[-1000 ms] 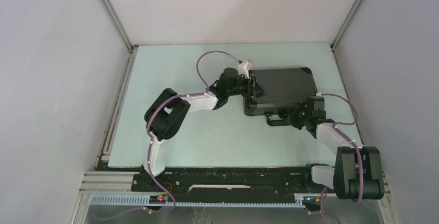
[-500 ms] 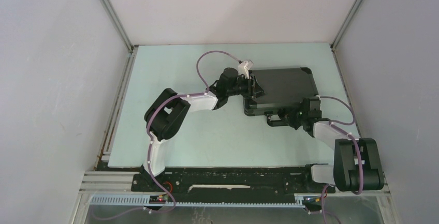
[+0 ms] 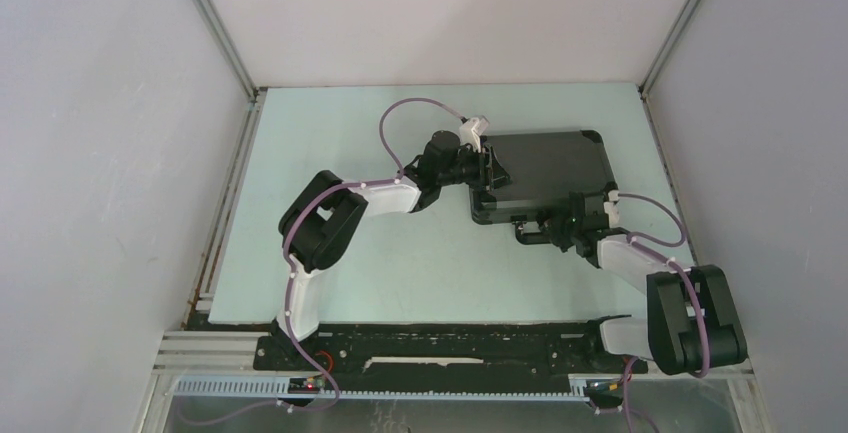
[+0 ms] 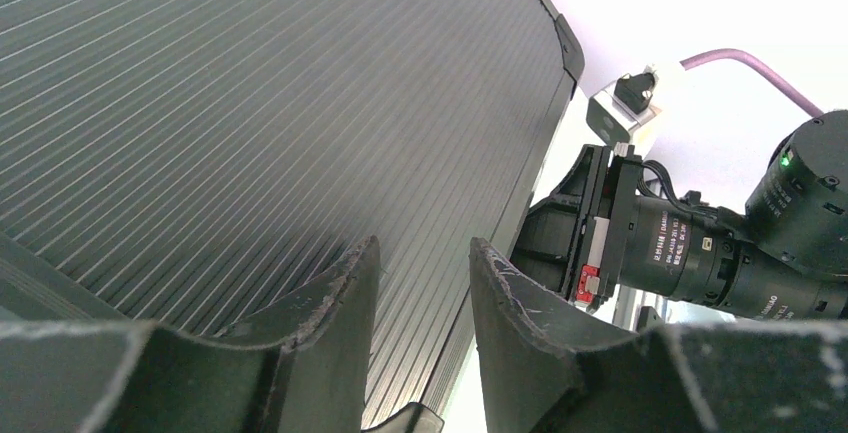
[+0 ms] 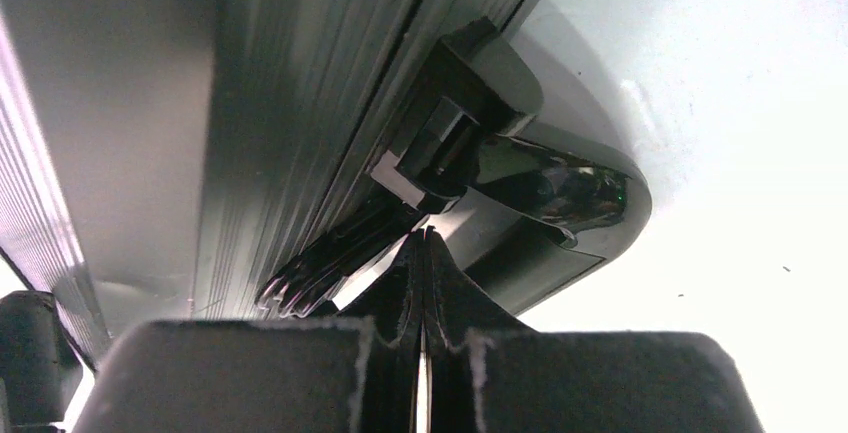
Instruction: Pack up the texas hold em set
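Shows left claw (image 4: 422, 250) half open, empty, the ribbed black rectangular hard case (image 4: 250, 103) just ahead, right claw (image 5: 422, 238) (pinched shut, empty) at its glossy handle (image 5: 560, 188).

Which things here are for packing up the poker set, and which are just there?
For the job:
black case, closed
handle
left gripper, open over the case
right gripper, shut by the handle

Just there:
table
purple cables
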